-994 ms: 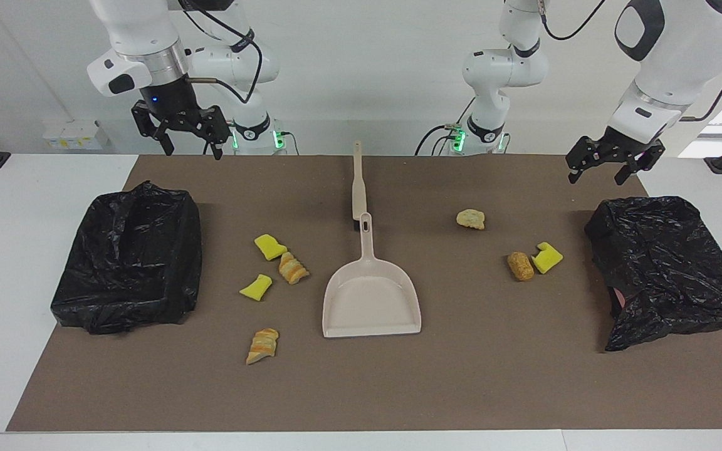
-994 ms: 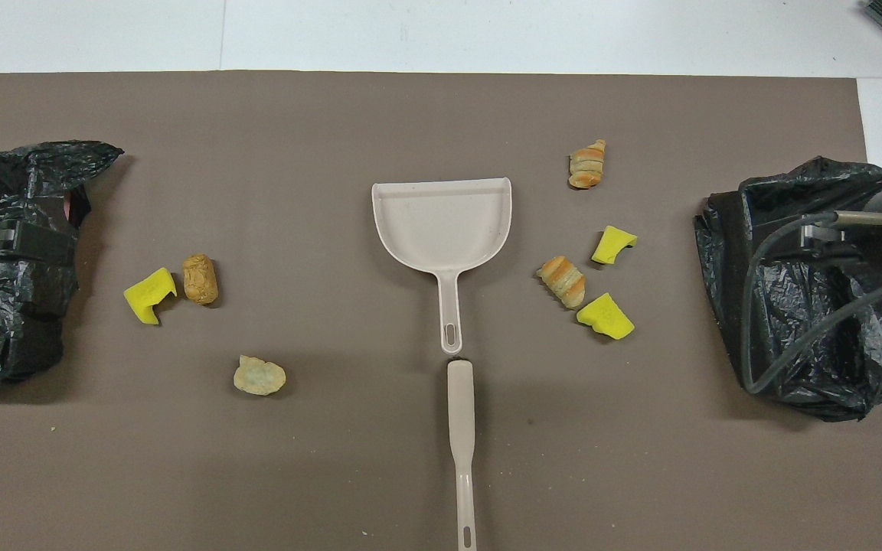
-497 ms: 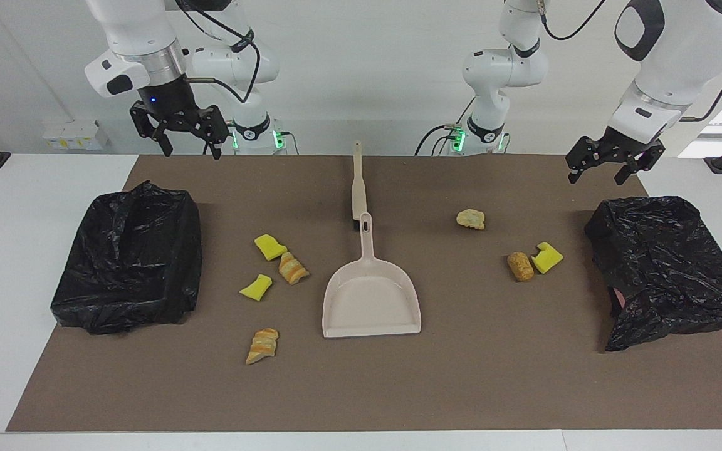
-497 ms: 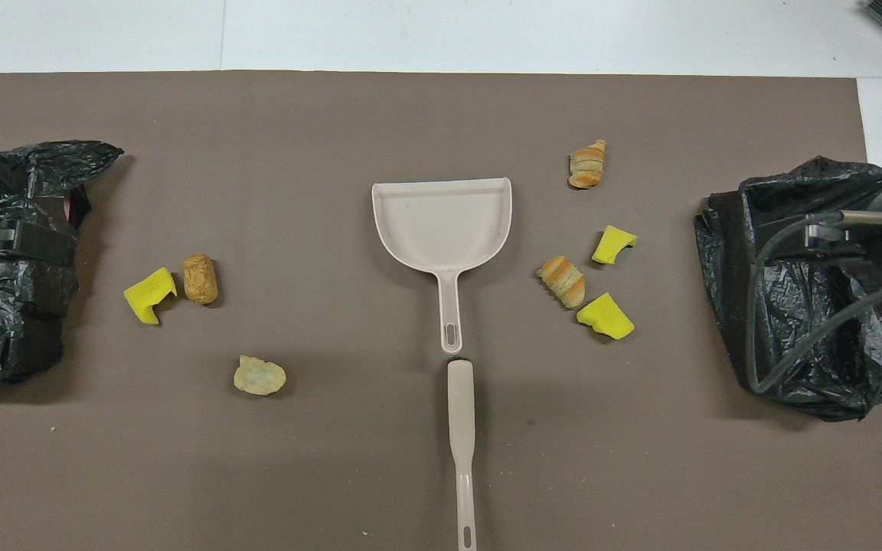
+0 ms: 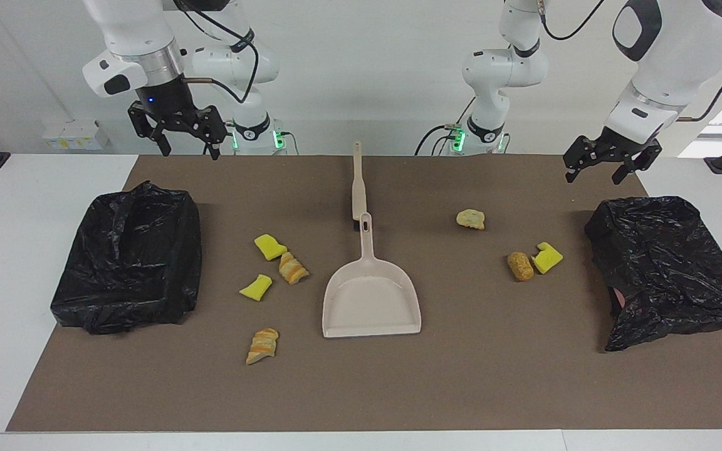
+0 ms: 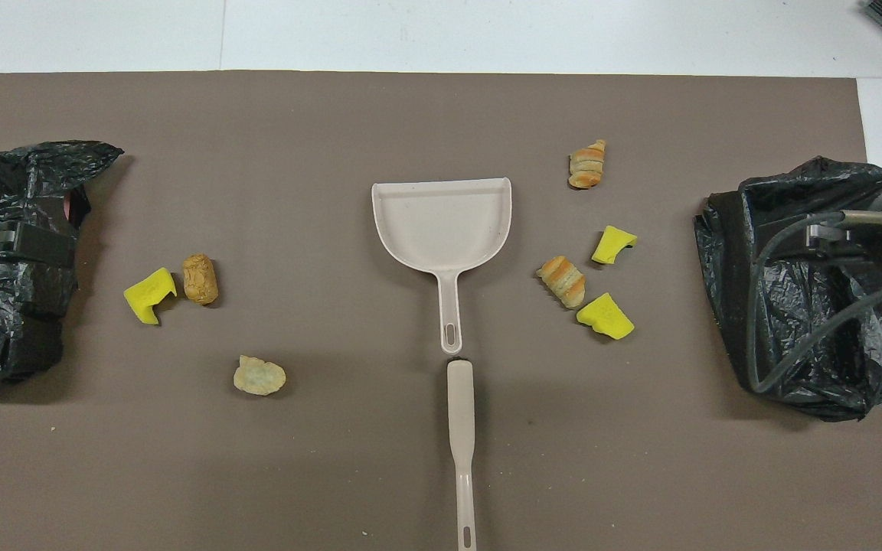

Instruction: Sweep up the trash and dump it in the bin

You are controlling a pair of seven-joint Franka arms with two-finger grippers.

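Observation:
Several scraps of trash lie on the brown mat: yellow foam chunks [image 5: 270, 246] [image 5: 256, 287] [image 5: 547, 257], striped bread pieces [image 5: 292, 267] [image 5: 263, 345], a brown roll [image 5: 520, 265] and a pale piece [image 5: 470, 218]. At the mat's middle lies the beige dustpan [image 5: 370, 300] [image 6: 441, 222], with the brush [image 5: 358, 188] [image 6: 460, 428] in line with its handle, nearer to the robots. A bin lined with a black bag sits at each end [image 5: 129, 257] [image 5: 668, 269]. My right gripper [image 5: 190, 150] and left gripper [image 5: 593, 177] both hang open and empty, high over the robots' side of each bin.
The brown mat [image 5: 361, 388] covers most of the white table [image 5: 10, 250]. Bare mat stretches farther from the robots than the dustpan's mouth. A cable loops over the bin at the right arm's end [image 6: 801, 306] in the overhead view.
Both grippers have stayed at the same height. The trash, dustpan, brush and bins have not moved.

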